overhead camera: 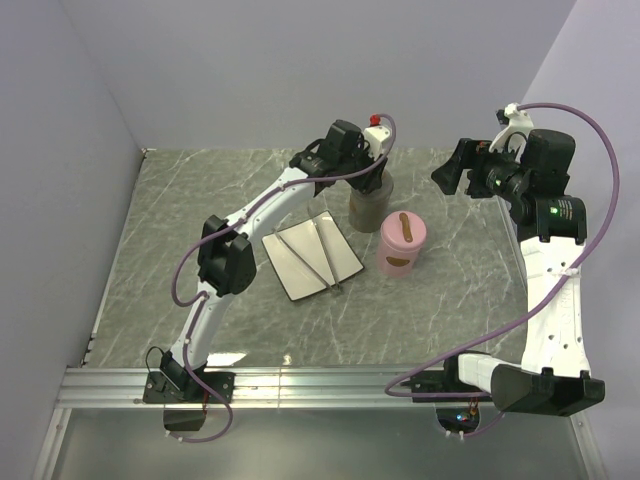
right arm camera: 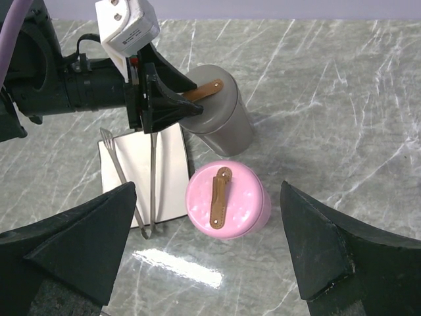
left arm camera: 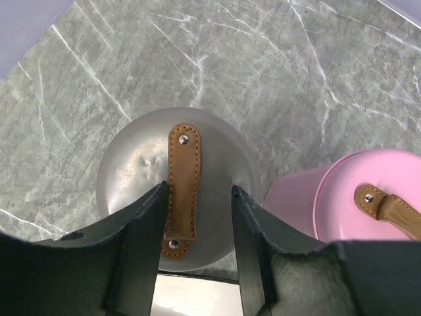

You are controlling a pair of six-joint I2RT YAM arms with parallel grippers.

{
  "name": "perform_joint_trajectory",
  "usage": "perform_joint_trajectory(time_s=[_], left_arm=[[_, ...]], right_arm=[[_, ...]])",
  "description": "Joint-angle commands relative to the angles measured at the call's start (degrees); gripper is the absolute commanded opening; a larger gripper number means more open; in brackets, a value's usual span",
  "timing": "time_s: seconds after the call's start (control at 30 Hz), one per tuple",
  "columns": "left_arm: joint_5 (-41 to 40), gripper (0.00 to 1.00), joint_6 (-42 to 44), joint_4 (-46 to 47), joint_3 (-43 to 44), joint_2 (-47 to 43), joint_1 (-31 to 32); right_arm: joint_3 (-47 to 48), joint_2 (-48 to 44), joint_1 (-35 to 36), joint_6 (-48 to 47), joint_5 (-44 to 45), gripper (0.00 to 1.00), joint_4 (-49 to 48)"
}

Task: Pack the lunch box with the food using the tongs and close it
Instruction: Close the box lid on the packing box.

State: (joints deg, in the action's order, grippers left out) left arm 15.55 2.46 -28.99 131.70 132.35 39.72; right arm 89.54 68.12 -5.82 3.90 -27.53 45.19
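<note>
Tongs (right arm camera: 152, 191) lie on the white tray (right arm camera: 172, 178) beside the pink tin (right arm camera: 240, 197). Left tool (left arm camera: 197, 189) stands half open astride the strap (left arm camera: 183, 178) on the grey tin (left arm camera: 131, 164), gripping nothing; right tool (right arm camera: 207, 191) gapes wide, empty

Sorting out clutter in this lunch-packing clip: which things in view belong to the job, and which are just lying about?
Job: tongs; grey strap-lidded container; pink strap-lidded container (likely lunch box parts). No food visible.
Lying about: square white tray, merely carrying the tongs.
</note>
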Motion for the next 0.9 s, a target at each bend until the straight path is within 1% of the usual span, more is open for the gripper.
perform_joint_trajectory(time_s=[0.0,0.57,0.87], left_arm=[[-0.26,0.49,0.79,0.6,0.23,-5.18,0.44],[-1.23,0.49,1.67,0.25,-2.59,-6.76,-0.44],[-0.79,0.47,1.76,0.16,-4.08,-6.76,-0.88]], right_arm=[[-0.42,0.09,0.02,-0.56,-0.86,0.96,-1.6],[-0.24,-0.71,-0.15,-0.47,-1.47,0.96,-1.33],[-0.85,-1.23,-0.06,-0.74,-1.3,0.96,-1.33]])
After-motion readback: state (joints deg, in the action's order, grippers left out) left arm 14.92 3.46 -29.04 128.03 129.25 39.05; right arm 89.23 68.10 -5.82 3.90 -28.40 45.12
